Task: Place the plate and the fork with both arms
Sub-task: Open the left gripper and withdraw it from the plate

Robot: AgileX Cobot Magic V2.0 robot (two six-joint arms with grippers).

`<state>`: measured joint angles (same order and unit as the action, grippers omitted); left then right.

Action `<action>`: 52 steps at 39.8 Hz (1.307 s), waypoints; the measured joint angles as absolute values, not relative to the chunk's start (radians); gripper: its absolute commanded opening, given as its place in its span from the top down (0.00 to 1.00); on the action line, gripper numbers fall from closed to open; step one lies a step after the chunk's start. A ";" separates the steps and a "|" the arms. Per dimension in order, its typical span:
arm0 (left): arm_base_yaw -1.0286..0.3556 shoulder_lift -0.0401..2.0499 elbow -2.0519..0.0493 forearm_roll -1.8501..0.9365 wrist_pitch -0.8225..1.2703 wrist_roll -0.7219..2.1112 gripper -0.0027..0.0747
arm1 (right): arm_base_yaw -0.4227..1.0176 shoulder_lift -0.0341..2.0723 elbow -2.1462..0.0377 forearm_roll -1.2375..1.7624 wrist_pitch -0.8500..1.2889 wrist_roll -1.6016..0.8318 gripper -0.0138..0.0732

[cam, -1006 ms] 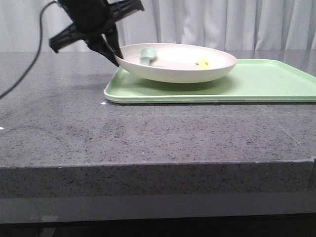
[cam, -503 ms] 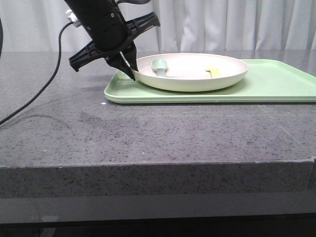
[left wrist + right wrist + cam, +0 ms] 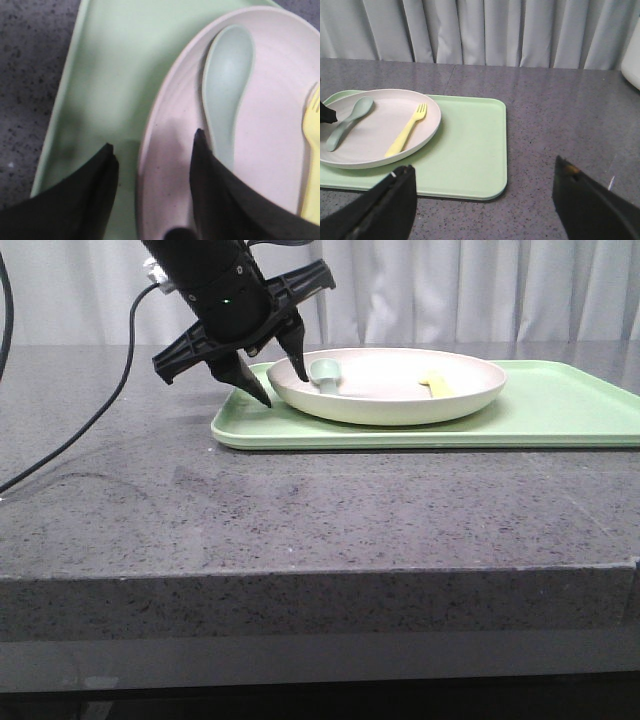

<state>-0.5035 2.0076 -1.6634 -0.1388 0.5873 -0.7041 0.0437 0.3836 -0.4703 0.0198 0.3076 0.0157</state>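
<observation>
Front view shows the large round cream-white plate [image 3: 388, 386] resting flat on the rectangular light green tray [image 3: 560, 410], at the tray's left end. 2 utensils lie inside it: a small yellow plastic fork [image 3: 407, 130] and a pale green spoon [image 3: 226, 85].

Left gripper [image 3: 270, 372], black and 2-fingered, stands spread, straddling the plate's near-left rim: 1 finger outside over the tray floor, the other inside the dish just beside the spoon's bowl. The left wrist view confirms the rim lies between the fingers with a visible gap at the outer finger; contact at the inner finger cannot be settled. Nothing is pinched.

Right gripper [image 3: 485, 200] is also spread wide and empty, hanging over the grey speckled stone table [image 3: 300, 510] off the tray's near edge, well apart from the plate. The fork lies ahead of it and toward its left finger.

Assessment: the plate appears set down and released; the fork has yet to be placed. The step in hand is judged to be clearing the left gripper. Recommended practice: lift the left fingers straight up off the rim before any sideways travel, since the inner finger sits close to the spoon and could drag it or tip the dish. The right arm should approach the fork only once the left is clear.
</observation>
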 measured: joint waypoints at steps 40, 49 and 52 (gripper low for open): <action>-0.384 1.439 -1.586 -0.009 0.908 -0.321 0.50 | 0.044 0.384 -0.470 0.018 0.308 0.016 0.17; -0.292 1.243 -1.383 -0.090 0.889 -0.170 0.50 | 0.044 0.384 -0.470 0.018 0.308 0.016 0.17; -0.236 1.173 -1.302 -0.165 0.885 -0.073 0.50 | 0.044 0.384 -0.470 0.018 0.308 0.016 0.17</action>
